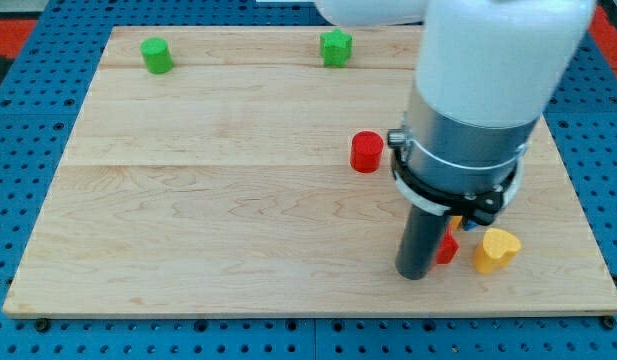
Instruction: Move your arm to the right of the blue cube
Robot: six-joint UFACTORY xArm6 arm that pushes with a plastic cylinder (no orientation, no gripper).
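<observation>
My tip [415, 275] rests on the wooden board [238, 200] at the view's lower right. A small sliver of a blue block [455, 221] shows under the arm's collar, just up and right of the rod; its shape is hidden. A red block [447, 248] sits against the rod's right side, partly hidden behind it. The tip is to the lower left of the blue sliver.
A yellow heart-shaped block [496, 250] lies right of the red block. A bit of an orange-yellow block [469, 225] peeks out beside the blue sliver. A red cylinder [366, 152] stands mid-board. A green cylinder [156, 55] and a green star-like block [335, 47] sit at the top edge.
</observation>
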